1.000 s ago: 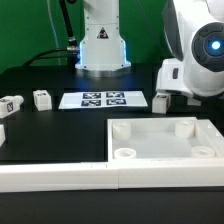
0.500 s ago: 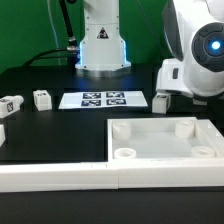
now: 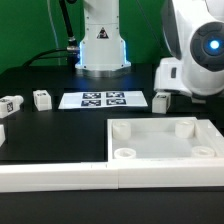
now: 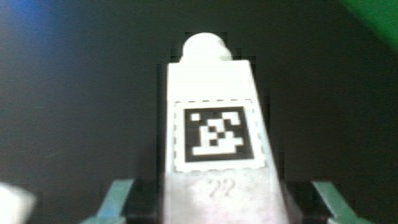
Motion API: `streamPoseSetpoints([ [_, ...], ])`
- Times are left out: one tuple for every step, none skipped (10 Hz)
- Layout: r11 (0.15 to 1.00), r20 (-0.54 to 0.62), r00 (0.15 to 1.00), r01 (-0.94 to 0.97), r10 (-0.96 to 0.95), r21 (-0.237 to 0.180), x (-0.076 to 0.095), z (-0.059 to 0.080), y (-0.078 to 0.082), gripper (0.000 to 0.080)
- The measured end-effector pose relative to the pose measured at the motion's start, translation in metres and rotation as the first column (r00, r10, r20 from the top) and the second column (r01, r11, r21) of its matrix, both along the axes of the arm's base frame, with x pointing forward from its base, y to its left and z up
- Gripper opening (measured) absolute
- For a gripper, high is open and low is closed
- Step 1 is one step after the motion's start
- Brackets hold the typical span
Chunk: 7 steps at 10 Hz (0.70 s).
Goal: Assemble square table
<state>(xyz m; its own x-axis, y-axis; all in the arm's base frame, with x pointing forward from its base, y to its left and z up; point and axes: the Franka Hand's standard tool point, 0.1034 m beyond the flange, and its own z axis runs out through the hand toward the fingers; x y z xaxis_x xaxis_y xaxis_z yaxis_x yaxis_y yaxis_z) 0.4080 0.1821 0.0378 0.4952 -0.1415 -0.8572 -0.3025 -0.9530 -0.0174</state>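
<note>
The square table top (image 3: 160, 143), a white tray with a raised rim and round corner sockets, lies at the front of the exterior view's right. A short white tagged leg (image 3: 159, 102) lies on the black table just behind it. My gripper (image 3: 167, 92) is down over this leg. In the wrist view the leg (image 4: 217, 120) runs lengthwise between my teal fingers (image 4: 125, 196). The gripper (image 4: 221, 205) is closed on it and grips it.
Two more tagged legs (image 3: 12, 103) (image 3: 41, 98) lie at the exterior view's left, with another white piece (image 3: 2, 130) at the left edge. The marker board (image 3: 105, 99) lies in the middle. Long white wall bars (image 3: 60, 176) run along the front. The robot base (image 3: 100, 45) stands behind.
</note>
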Motion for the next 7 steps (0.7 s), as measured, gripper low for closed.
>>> streamPoseSetpoints([
  [1.000,0.021,1.000,0.018,-0.018,0.004,0.018,0.025,-0.014,0.0290],
  [0.999,0.037,0.999,0.033,-0.033,0.007,0.028,0.050,-0.026,0.0290],
  [0.999,0.062,0.997,0.043,-0.043,0.007,0.037,0.071,-0.035,0.0290],
  [0.999,0.056,0.998,0.040,-0.041,0.010,0.038,0.079,-0.036,0.0290],
  [0.999,0.084,0.996,0.039,-0.039,0.005,0.041,0.073,-0.032,0.0290],
  [0.999,0.165,0.985,0.048,-0.045,-0.010,0.049,0.073,-0.030,0.0290],
  [0.998,0.218,0.975,0.056,-0.050,-0.021,0.050,0.076,-0.029,0.0290],
])
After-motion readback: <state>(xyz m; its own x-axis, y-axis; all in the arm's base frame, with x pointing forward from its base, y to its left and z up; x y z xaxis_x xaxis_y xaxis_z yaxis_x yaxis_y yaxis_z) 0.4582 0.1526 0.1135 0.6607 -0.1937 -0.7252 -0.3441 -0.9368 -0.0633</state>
